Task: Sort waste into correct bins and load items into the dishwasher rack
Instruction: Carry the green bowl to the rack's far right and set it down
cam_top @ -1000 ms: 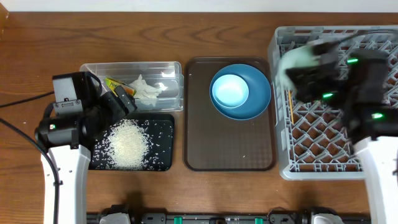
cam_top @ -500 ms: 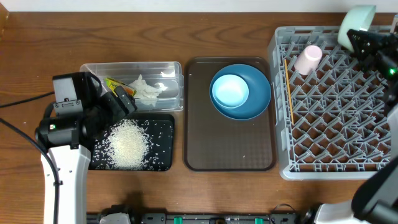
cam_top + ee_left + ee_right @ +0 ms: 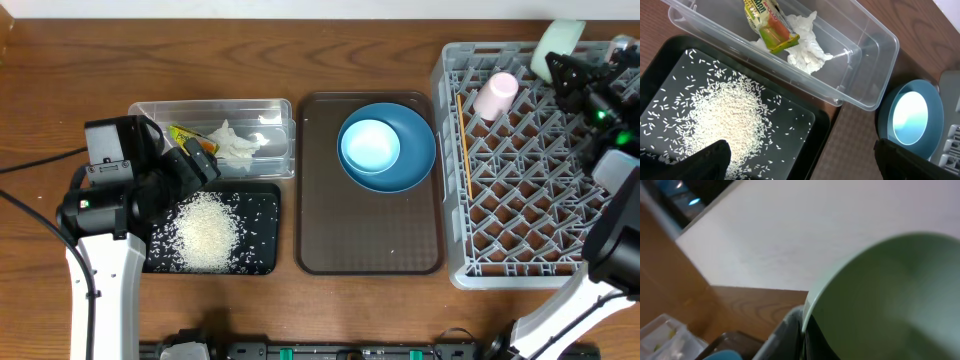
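My right gripper (image 3: 564, 60) is shut on the rim of the pale green bowl (image 3: 556, 40), holding it tilted above the back right corner of the grey dishwasher rack (image 3: 530, 262). In the right wrist view the bowl (image 3: 890, 290) fills the lower right of the frame, with the right gripper (image 3: 807, 337) clamped on its edge. A pink cup (image 3: 495, 96) and wooden chopsticks (image 3: 465, 150) lie in the rack. The blue plate (image 3: 415, 160) carries the light-blue bowl (image 3: 369, 145). My left gripper (image 3: 197, 163) (image 3: 800, 167) hangs open over the rice (image 3: 730, 115) in the black tray (image 3: 262, 262).
The clear tub (image 3: 283, 112) behind the black tray holds the yellow-green wrapper (image 3: 771, 30) and white tissue (image 3: 805, 47). The plate rests on a dark brown serving tray (image 3: 370, 235) between the bins and the rack.
My right arm swung from the rack's back left to its back right corner with the green bowl, uncovering the pink cup. The left arm has not moved.
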Motion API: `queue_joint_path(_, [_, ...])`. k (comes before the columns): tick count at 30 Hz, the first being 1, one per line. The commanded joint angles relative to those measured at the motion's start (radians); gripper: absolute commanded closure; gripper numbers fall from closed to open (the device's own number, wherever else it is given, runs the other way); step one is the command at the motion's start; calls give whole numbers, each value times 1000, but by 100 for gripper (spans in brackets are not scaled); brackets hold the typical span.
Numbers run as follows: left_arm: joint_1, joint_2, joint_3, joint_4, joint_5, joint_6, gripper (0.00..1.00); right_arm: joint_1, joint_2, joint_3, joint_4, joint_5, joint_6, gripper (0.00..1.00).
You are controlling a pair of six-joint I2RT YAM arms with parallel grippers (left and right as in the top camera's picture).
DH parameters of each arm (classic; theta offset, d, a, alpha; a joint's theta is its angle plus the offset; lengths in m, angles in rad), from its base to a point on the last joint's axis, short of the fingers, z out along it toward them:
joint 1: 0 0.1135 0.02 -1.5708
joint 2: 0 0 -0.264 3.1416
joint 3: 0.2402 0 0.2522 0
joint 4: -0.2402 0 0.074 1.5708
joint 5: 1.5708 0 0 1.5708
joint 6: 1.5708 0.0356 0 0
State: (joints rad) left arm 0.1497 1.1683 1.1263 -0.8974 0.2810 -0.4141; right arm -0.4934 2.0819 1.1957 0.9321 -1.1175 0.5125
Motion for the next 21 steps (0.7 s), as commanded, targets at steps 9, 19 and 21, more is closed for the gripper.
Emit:
queue_joint_path(9, [4, -10, 2, -3, -13, 14, 6, -7, 96, 7, 19, 138, 30, 99])
queue_joint_path(19, [4, -10, 2, -3, -13, 14, 5, -64, 113, 6, -66, 41, 48, 99])
queue_joint_path(21, [4, -10, 2, -3, -13, 14, 6, -80, 112, 6, -51, -12, 93, 99])
